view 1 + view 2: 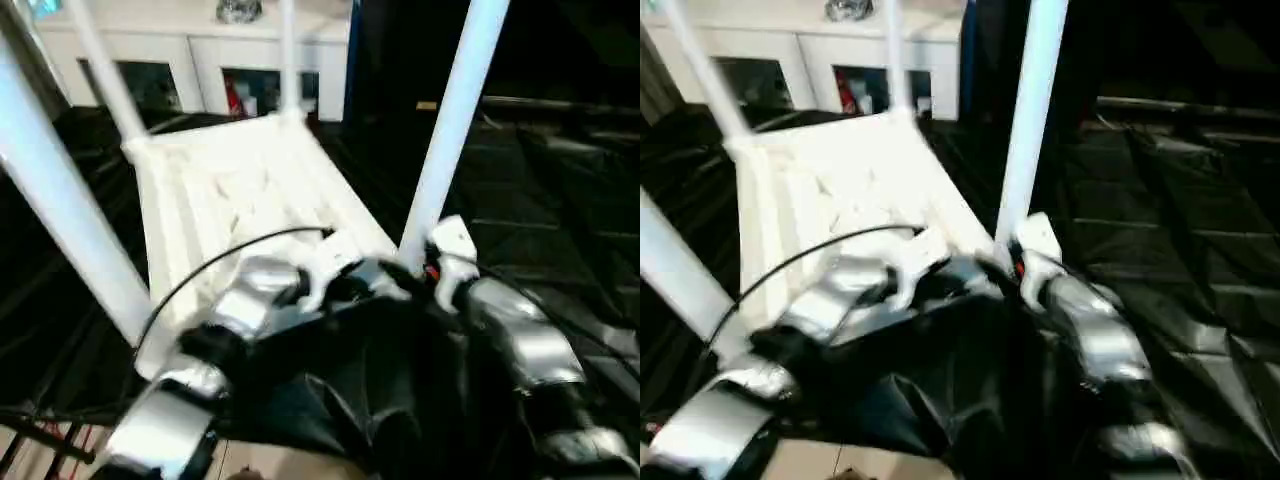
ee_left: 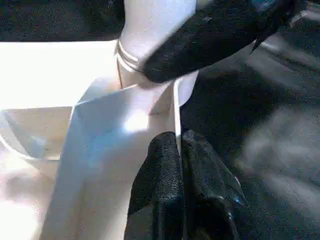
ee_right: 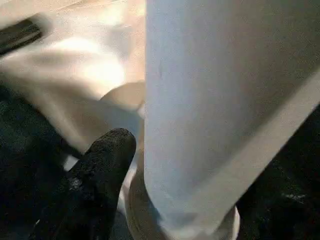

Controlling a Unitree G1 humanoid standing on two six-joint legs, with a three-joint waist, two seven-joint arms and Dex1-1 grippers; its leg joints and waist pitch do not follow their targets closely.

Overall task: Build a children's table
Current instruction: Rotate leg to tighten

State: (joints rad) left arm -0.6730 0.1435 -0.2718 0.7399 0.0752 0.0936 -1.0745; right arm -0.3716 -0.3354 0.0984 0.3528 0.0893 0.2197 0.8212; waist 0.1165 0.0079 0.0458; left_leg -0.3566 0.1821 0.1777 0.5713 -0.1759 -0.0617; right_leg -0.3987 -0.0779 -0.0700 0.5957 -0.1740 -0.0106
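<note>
While the tabletop (image 1: 235, 200) is lying underside up on the black-draped work table (image 1: 560, 190), four legs are standing up from its corner sockets: one at eleven o'clock (image 1: 105, 75), one at twelve (image 1: 288, 55), one at nine (image 1: 60, 200) and one at one o'clock (image 1: 450, 125). The left gripper (image 2: 178, 150) is pinching the tabletop's thin side wall, its fingers nearly together on the rim just beside the near right socket. The right gripper (image 3: 107, 165) is sitting at the base of that one o'clock leg, one finger touching the leg low down beside the socket collar (image 3: 180, 225); whether its jaws are clasping the leg cannot be told. A sideways push here risks tilting or unseating the leg if it is not fully home, and the pinched wall may slip, letting the tabletop slide.
</note>
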